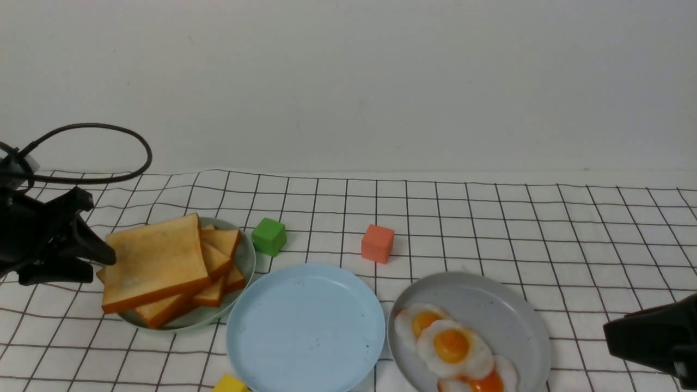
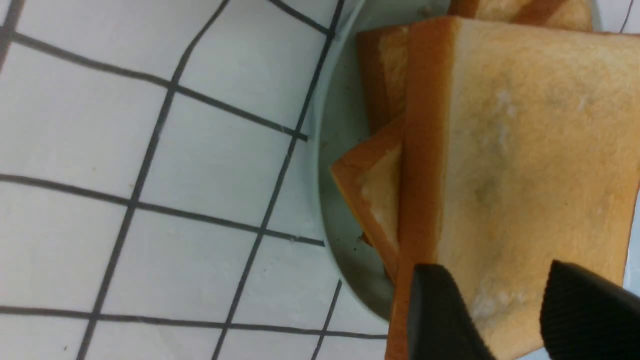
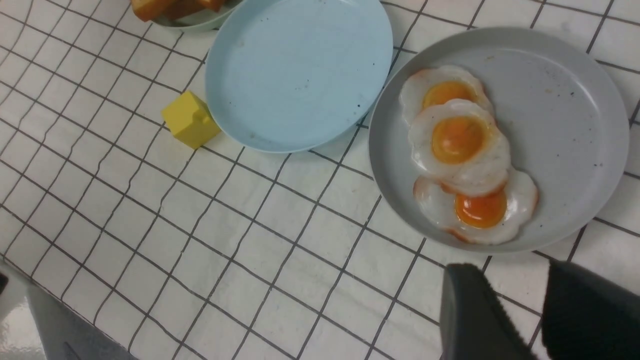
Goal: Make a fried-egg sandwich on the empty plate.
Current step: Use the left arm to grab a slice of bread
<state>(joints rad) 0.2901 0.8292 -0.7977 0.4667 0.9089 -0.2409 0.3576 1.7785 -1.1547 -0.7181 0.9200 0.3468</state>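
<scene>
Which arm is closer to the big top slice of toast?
Left. The left gripper sits at the edge of the top toast slice; the right gripper is far off, beyond the egg plate.

Three overlapping fried eggs (image 3: 462, 150) on grey plate (image 3: 560, 85)

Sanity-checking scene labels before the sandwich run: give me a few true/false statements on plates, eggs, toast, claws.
1. The light blue plate is empty. True.
2. The grey plate holds two fried eggs. False: three, overlapping.
3. The yellow cube sits on the light blue plate. False: it lies on the cloth beside it.
4. The toast slices are stacked on the pale green plate. True.
5. The right claw holds an egg. False: it is open and empty, off the grey plate.
</scene>
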